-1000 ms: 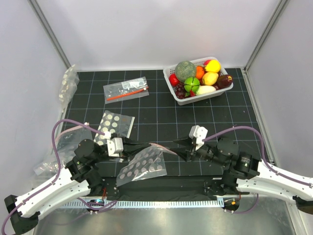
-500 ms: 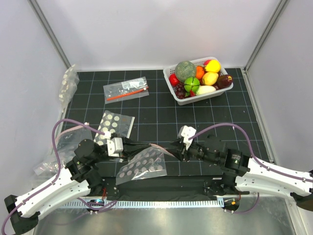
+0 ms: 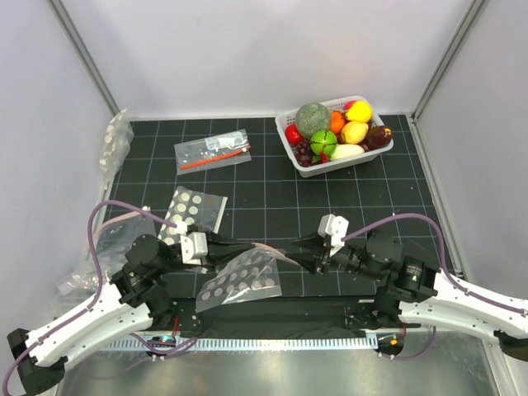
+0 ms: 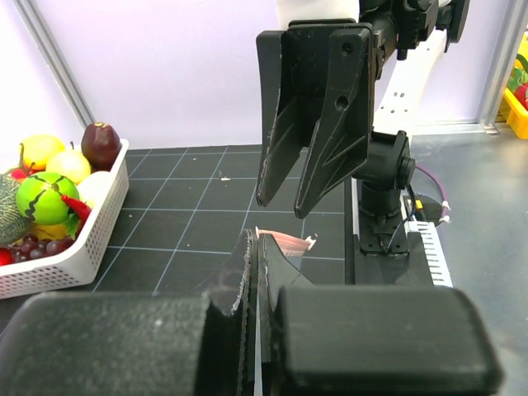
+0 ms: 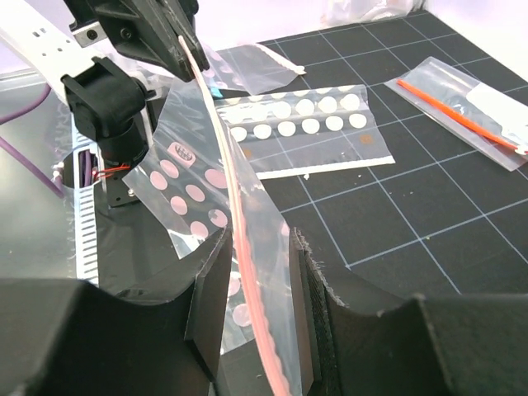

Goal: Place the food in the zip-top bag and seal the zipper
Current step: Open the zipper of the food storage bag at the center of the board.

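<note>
Pinching the left end of the zip-top bag [image 3: 243, 280], the left gripper [image 4: 252, 276] is pressed together on the plastic and holds the mouth edge raised above the black mat [image 3: 272, 194], near centre. Just right of it, the right gripper [image 5: 257, 239] has its fingers slightly spread, straddling the zipper [image 5: 223, 165] without clamping it. The bag looks empty, so I judge the step to be opening the mouth. The right fingers should catch only one lip of the pink strip, then draw it away from the other so the mouth gapes. The food [image 3: 334, 136] sits far right in a white basket [image 3: 363, 155], well apart.
</note>
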